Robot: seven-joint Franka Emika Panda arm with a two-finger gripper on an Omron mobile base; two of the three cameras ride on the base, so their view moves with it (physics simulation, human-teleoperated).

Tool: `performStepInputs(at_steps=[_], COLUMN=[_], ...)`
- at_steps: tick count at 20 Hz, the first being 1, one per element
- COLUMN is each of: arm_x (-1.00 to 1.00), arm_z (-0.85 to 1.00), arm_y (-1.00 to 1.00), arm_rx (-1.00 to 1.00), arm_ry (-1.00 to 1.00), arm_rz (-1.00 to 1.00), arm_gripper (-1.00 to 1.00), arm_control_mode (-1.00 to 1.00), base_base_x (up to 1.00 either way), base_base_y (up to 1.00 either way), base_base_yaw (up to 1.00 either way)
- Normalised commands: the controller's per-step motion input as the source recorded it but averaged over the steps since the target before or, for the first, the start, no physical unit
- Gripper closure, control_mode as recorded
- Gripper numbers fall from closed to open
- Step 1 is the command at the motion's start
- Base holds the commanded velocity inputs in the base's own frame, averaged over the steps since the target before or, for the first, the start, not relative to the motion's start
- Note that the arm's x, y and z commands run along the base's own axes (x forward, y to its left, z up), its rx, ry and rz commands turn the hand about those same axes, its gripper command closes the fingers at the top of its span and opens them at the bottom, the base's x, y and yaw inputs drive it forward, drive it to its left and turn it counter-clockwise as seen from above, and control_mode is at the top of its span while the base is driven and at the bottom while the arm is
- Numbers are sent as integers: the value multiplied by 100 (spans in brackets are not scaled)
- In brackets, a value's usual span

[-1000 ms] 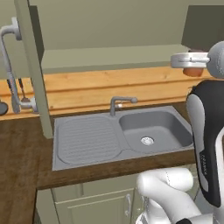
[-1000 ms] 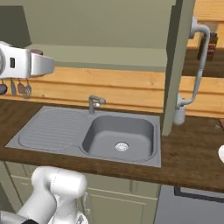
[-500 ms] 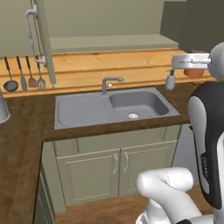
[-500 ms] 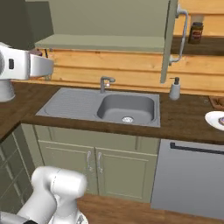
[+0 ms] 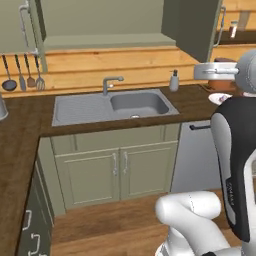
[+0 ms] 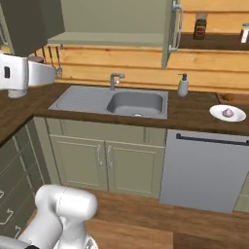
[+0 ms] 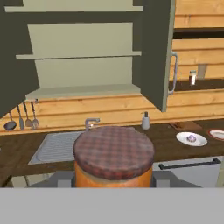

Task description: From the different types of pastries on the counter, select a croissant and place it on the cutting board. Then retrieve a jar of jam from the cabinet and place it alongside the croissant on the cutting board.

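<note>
Gripper (image 7: pixel 113 186) clamped on jam jar (image 7: pixel 113 157), jar filling space between fingers. Open cabinet (image 7: pixel 83 57) ahead above. Cupcake (image 7: pixel 191 138) on plate (image 7: pixel 183 141) ahead right.

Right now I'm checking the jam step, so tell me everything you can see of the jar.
The jar of jam sits close in the hand view, upright: a short body of reddish-orange with a darker, checked red-brown lid on top. It looks closed and whole. It sits in front of the open cabinet, apparently held in the pincer, whose fingers show at both sides of its base.
</note>
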Motion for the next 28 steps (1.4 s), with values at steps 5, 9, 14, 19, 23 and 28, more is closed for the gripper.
performStepInputs(at_steps=[5, 9, 14, 19, 23, 28], arm_x=[0, 0, 0, 0, 0, 0], arm_z=[0, 0, 0, 0, 0, 0], arm_y=[0, 0, 0, 0, 0, 0], arm_rx=[0, 0, 0, 0, 0, 0], arm_ry=[0, 0, 0, 0, 0, 0], arm_rz=[0, 0, 0, 0, 0, 0], arm_gripper=[100, 100, 100, 100, 100, 100], arm_control_mode=[100, 100, 100, 100, 100, 100], base_base_x=[-38, -54, -48, -6, -1, 24], base_base_y=[-85, -75, -80, -94, -99, -61], base_base_yaw=[0, 0, 0, 0, 0, 4])
